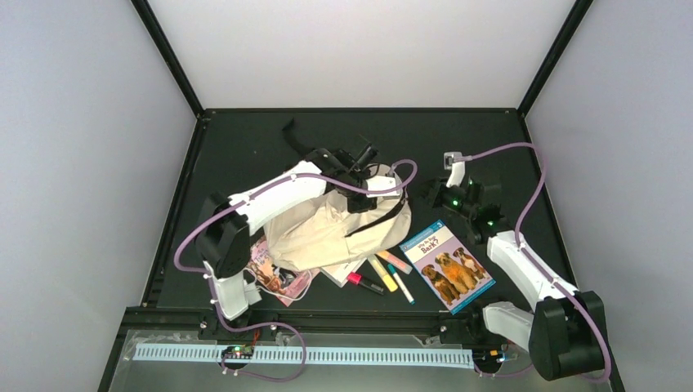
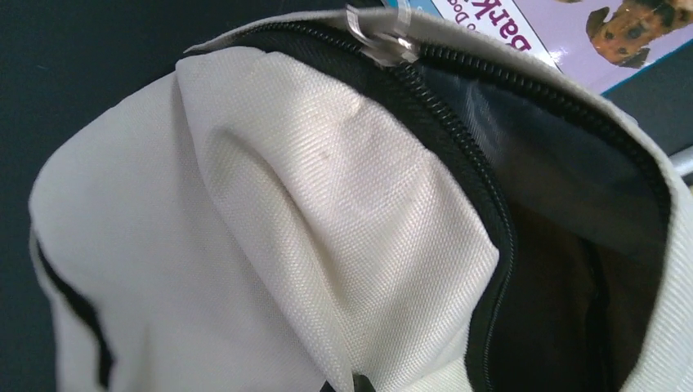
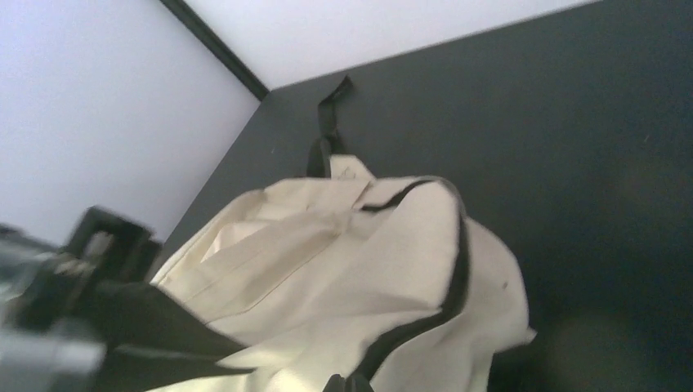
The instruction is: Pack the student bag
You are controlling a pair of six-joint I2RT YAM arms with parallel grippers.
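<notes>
The student bag [image 1: 319,233], cream fabric with dark zippers, lies crumpled mid-table. My left gripper [image 1: 364,175] reaches over it and is shut on a fold of its fabric [image 2: 286,204] beside the open zipper; only the fingertips of the left gripper [image 2: 353,385] show. The dark inside of the bag [image 2: 564,278] gapes to the right, with a metal zip pull [image 2: 380,37] at the top. My right gripper [image 1: 421,193] is at the bag's right edge. In the blurred right wrist view the right gripper [image 3: 351,384] looks shut in front of the bag's [image 3: 343,269] black zipper edge.
A book with dogs on its cover [image 1: 448,265] lies right of the bag, also showing in the left wrist view [image 2: 572,33]. Several markers [image 1: 384,273] lie between them. A pink booklet [image 1: 278,273] lies at the bag's near left. A black strap [image 1: 290,135] trails toward the back.
</notes>
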